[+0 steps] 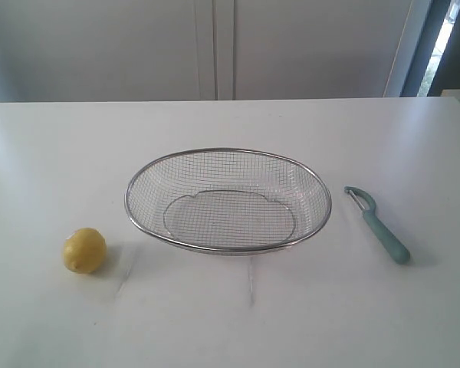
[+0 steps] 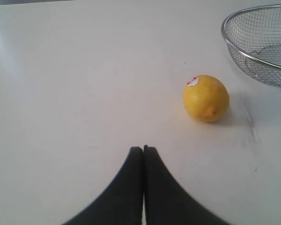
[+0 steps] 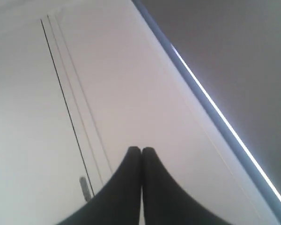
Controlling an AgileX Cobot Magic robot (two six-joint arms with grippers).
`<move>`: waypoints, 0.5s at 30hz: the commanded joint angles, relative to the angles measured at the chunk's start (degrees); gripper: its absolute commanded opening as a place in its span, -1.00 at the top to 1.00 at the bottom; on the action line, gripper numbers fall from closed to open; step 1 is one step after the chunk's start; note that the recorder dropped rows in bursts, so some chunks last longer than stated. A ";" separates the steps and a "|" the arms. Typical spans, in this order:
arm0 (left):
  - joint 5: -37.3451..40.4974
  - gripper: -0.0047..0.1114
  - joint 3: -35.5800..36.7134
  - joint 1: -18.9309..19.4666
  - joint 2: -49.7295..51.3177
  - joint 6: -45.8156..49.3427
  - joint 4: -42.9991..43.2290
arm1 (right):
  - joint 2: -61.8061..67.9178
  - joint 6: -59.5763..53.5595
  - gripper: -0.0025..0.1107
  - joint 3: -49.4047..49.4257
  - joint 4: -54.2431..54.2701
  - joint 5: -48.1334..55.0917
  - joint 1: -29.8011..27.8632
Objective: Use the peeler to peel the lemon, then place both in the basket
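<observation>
While the left claw [image 2: 143,149] is closed and empty, the lemon [image 2: 206,98] lies nearby, clear of its tips.

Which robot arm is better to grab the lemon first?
Probably the left. The lemon lies just ahead of the shut left gripper, left of the basket. The right gripper points at a wall.

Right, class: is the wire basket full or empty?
Empty. Only bare mesh shows inside the basket; the lemon lies on the table to its left, the peeler to its right.
</observation>
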 commanded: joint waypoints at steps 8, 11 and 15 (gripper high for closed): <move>-0.21 0.92 0.18 -0.40 -0.23 -0.33 -0.48 | 10.84 -8.18 0.96 -11.19 -1.09 36.90 0.00; -0.21 0.92 0.18 -0.40 -0.23 -0.33 -0.48 | 13.74 -13.52 0.96 -12.54 -1.09 42.86 0.00; -0.21 0.92 0.18 -0.40 -0.23 -0.33 -0.48 | 17.82 -19.52 0.96 -13.59 -1.67 47.52 0.00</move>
